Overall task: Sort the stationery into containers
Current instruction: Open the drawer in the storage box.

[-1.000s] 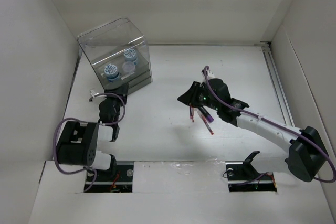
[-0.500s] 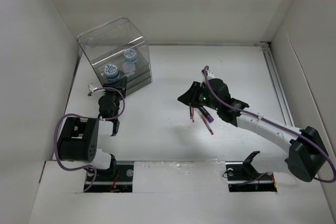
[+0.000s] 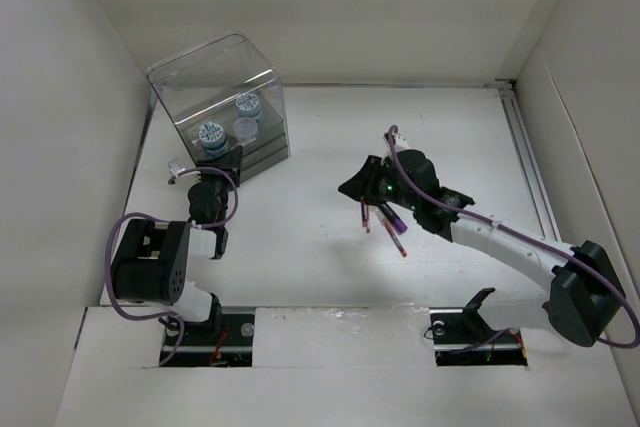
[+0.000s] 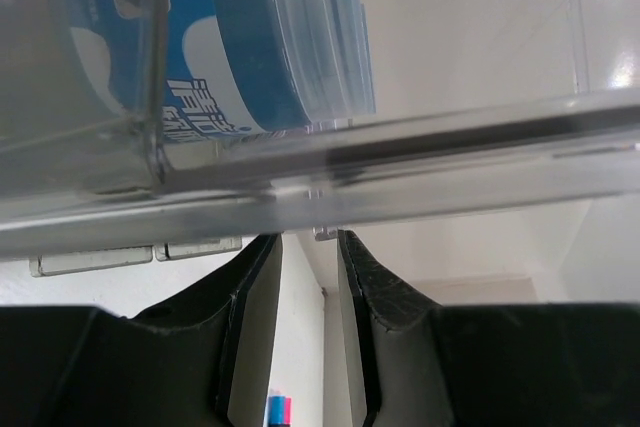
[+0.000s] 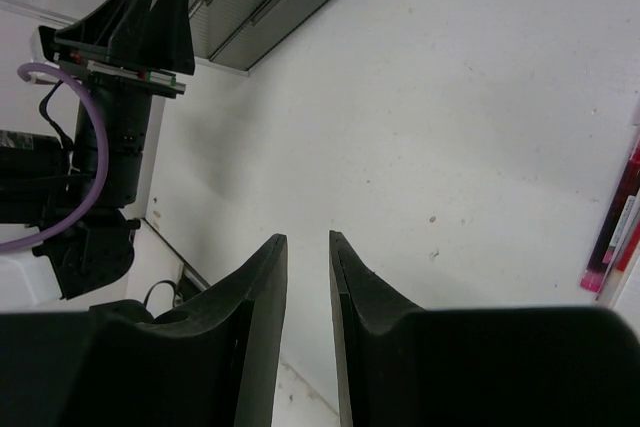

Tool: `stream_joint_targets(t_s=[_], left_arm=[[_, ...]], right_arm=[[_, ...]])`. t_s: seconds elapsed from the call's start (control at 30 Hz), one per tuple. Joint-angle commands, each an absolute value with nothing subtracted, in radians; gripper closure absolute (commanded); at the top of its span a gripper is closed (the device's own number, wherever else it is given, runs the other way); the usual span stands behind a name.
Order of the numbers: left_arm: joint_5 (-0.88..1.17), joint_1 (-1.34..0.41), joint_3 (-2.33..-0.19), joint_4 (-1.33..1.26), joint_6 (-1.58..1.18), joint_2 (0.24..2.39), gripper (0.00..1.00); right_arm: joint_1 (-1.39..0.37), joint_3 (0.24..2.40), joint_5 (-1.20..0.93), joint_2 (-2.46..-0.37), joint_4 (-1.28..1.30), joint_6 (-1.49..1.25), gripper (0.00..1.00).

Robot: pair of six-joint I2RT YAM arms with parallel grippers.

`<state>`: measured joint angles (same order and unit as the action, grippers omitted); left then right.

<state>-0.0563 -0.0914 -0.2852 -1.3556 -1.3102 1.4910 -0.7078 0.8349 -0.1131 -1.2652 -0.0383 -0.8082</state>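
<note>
The clear organiser box (image 3: 215, 97) stands at the far left with blue-and-white rolls (image 3: 210, 134) inside. My left gripper (image 3: 218, 165) is up against the box's lower front. In the left wrist view its tips (image 4: 305, 239) sit just under a clear drawer edge (image 4: 400, 162), narrowly apart, with a small clear tab (image 4: 322, 234) at the gap and nothing clamped. A roll (image 4: 235, 47) shows through the plastic above. Red pens (image 3: 381, 217) and a purple-ended marker (image 3: 399, 239) lie mid-table beneath my right arm. The right gripper (image 3: 351, 187) hovers left of them, open and empty (image 5: 308, 239). The pens (image 5: 612, 227) show at that view's right edge.
White walls close the table in on the left, back and right. A metal rail (image 3: 530, 162) runs along the right side. Purple cables (image 3: 130, 232) loop round the left arm. A small blue and pink thing (image 4: 278, 412) shows low in the left jaw gap, unidentifiable.
My left gripper has moved forward, away from its base, up to the front of the organiser box. The right arm and the pens have not moved.
</note>
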Motion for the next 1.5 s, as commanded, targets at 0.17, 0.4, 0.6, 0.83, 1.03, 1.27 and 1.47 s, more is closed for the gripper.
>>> stream_joint_targets(t_s=[0.17, 0.4, 0.6, 0.83, 1.03, 1.27, 1.47], left_arm=[[-0.035, -0.087, -0.241, -1.454, -1.298, 1.471, 0.76], [-0.025, -0.087, -0.186, -1.490, -1.278, 1.450, 0.77], [-0.034, -0.087, -0.219, -1.482, -1.266, 1.462, 0.73], [0.009, -0.039, -0.272, -1.541, -1.266, 1.558, 0.68], [0.040, -0.015, -0.290, -1.598, -1.290, 1.626, 0.73], [0.049, -0.015, -0.299, -1.652, -1.290, 1.644, 0.82], [0.040, -0.015, -0.299, -1.643, -1.270, 1.635, 0.85]], right_arm=[[-0.712, 0.845, -0.121, -1.252, -0.098, -0.793, 0.71], [-0.712, 0.845, -0.121, -1.261, -0.098, -0.793, 0.71], [-0.712, 0.845, -0.121, -1.261, -0.098, -0.793, 0.71], [-0.712, 0.845, -0.121, -1.261, -0.098, -0.793, 0.71], [-0.712, 0.845, -0.130, -1.270, -0.098, -0.784, 0.71], [-0.721, 0.854, -0.130, -1.279, -0.098, -0.784, 0.71], [-0.721, 0.854, -0.140, -1.279, -0.098, -0.784, 0.71]])
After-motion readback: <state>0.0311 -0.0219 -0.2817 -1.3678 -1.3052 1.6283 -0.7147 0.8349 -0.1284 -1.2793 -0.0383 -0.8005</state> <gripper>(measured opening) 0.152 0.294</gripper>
